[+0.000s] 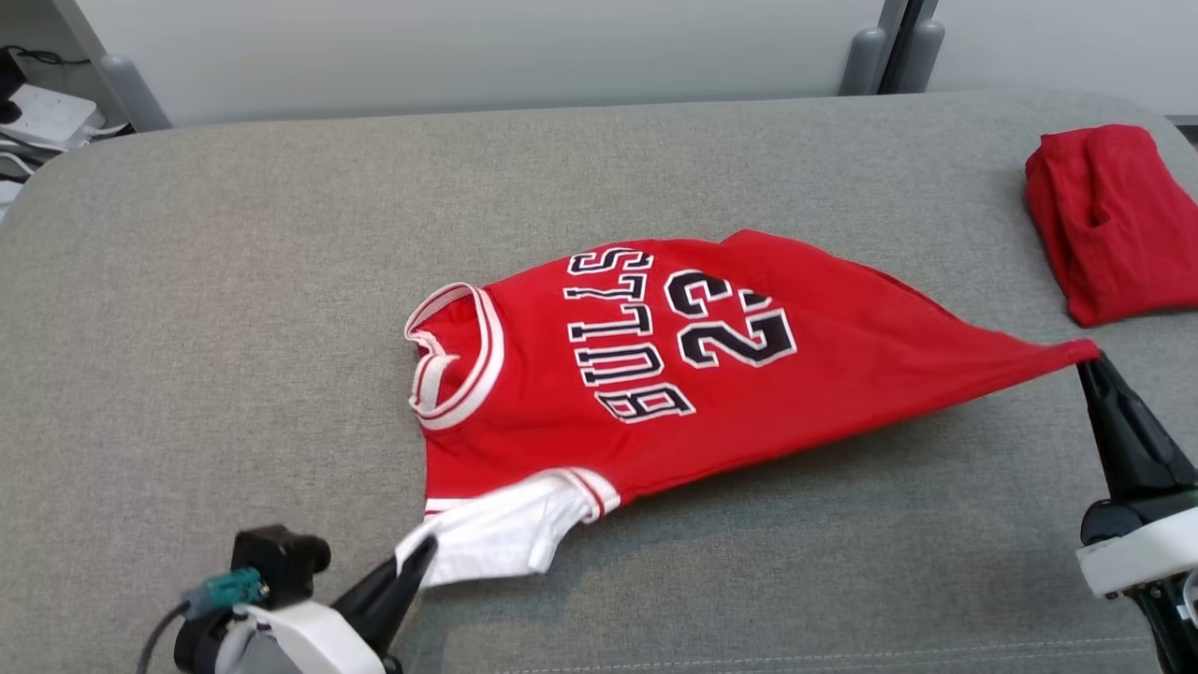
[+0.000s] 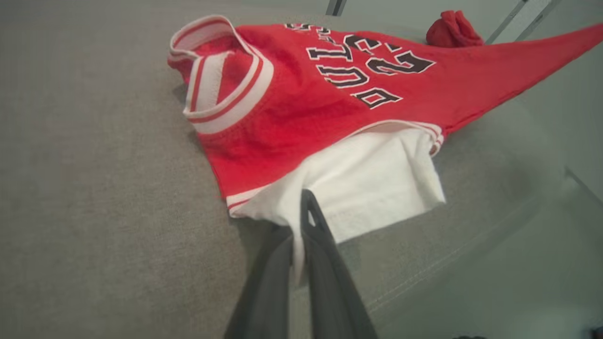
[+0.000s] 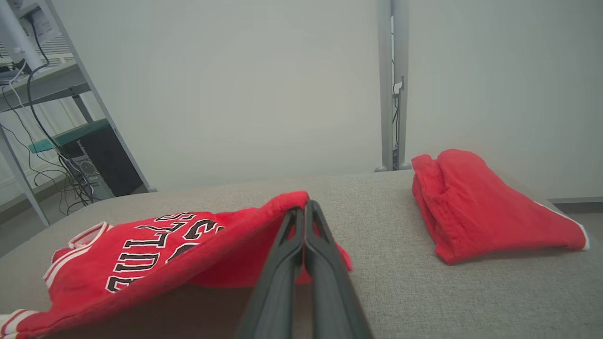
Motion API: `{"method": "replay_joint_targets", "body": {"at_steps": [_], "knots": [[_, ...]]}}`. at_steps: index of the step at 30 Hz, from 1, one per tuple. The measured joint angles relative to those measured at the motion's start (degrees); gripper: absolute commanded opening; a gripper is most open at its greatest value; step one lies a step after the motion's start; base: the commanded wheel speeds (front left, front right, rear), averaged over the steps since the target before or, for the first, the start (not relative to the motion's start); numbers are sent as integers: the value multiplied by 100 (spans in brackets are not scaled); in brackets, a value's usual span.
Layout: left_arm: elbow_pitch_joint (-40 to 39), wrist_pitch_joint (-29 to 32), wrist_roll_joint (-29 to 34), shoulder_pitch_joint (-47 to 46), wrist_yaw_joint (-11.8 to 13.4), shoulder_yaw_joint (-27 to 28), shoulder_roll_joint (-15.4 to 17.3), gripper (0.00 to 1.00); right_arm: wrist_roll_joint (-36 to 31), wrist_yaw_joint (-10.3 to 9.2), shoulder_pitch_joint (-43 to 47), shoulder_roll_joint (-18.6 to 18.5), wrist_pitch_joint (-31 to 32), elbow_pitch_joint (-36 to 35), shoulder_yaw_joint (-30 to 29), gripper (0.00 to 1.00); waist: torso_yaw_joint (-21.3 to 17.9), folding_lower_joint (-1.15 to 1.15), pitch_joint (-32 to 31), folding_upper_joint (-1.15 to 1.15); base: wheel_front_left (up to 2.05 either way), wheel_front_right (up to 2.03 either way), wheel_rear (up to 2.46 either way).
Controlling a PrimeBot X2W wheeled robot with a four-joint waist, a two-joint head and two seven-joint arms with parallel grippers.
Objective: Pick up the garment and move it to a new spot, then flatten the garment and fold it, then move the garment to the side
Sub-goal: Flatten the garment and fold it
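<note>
a grey fabric-covered surface (image 1: 281,234) is stretching toward a pale wall (image 3: 235,84); a metal rack (image 3: 47,89) with cables is standing at the left.

Grey fabric-covered tabletop (image 1: 234,281) with two red garments.
A jersey (image 1: 655,374) lies near the middle; a folded red cloth (image 1: 1109,220) sits by the far right corner.
</note>
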Motion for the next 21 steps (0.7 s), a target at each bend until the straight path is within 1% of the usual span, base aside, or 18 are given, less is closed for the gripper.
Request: {"method": "replay_joint_targets", "body": {"at_steps": [2,3,4,5,6,8,12,15,21], "knots": [[421,-110,26,22,-27,-103,-74,0,-53,0,-1,10,0,90,54,0,17,0,50,0,0,0,0],[613,-158,45,21,-76,-152,-115,4,-60,0,-3,24,0,104,80,0,28,0,79,0,0,0,0],[783,-207,51,21,-109,-185,-178,53,-68,0,-7,32,0,123,101,0,41,0,107,0,0,0,0],[937,-263,51,20,-113,-211,-247,85,-86,1,-18,38,0,151,114,0,59,0,129,0,0,0,0],[1057,-307,49,18,-126,-245,-309,100,-89,0,-32,42,0,174,118,0,78,0,146,0,0,0,0],[1240,-412,48,14,-144,-270,-412,100,-90,0,-63,42,0,197,112,0,124,0,168,0,0,0,0],[1400,-523,49,7,-163,-339,-511,100,-90,0,-93,37,0,211,115,0,198,0,192,0,0,0,0],[1438,-511,74,7,-162,-453,-557,100,-90,0,-113,36,0,211,116,0,219,0,216,0,0,0,0],[1583,-448,315,7,-103,-646,-594,100,-90,0,-126,36,0,205,160,0,220,0,297,0,0,0,0]]}}
